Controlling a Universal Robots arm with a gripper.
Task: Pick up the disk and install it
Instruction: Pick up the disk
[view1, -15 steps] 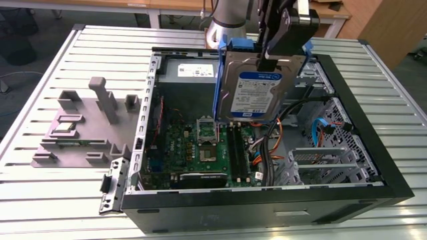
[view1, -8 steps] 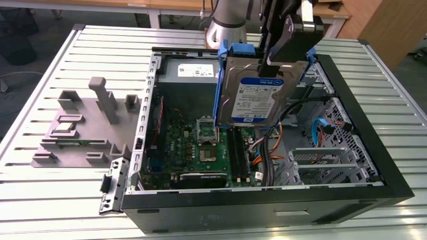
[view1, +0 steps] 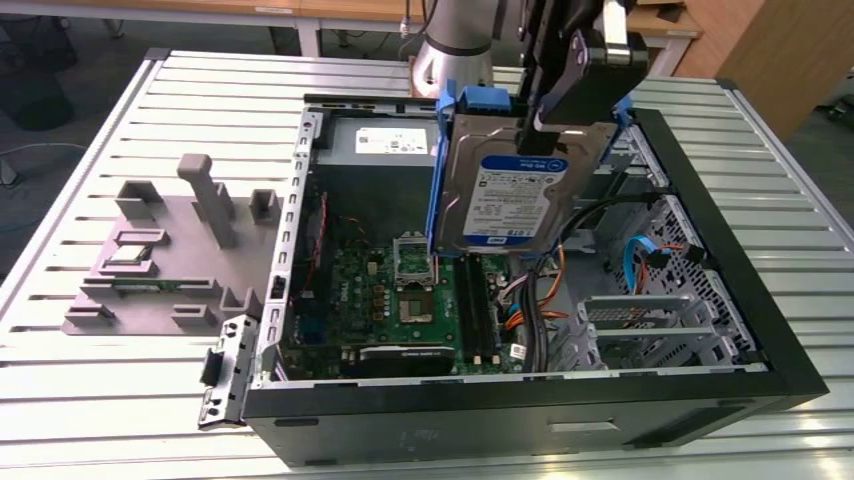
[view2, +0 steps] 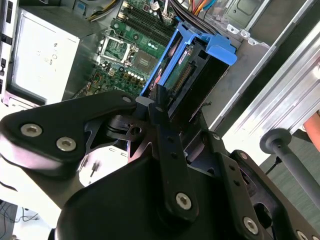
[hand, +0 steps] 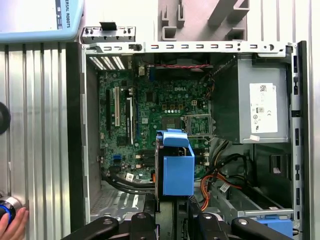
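On the exterior view's left, a grey moulded block (view1: 174, 250) with upright posts and pockets is seen on the ribbed metal desk (view1: 107, 400). Just to its right, an open black computer case (view1: 534, 410) is laid on its side, and a green circuit board (view1: 400, 300) with glossy slots is exposed inside it. Above the board, the disk (view1: 514, 195) is held upright and clear of the case floor. It is flat, rectangular, silver metal under a white-and-blue label, and framed by a smooth blue plastic bracket. Its top edge is clamped by the black end effector (view1: 567, 115), so the pick-up is judged complete and the carry to the case is in hand. Seating is not yet done. Further right and nearer, a perforated grey metal bay (view1: 641, 320) sits beside loose orange cables (view1: 534, 300). The install is judged to call for square alignment and clearance from those cables.
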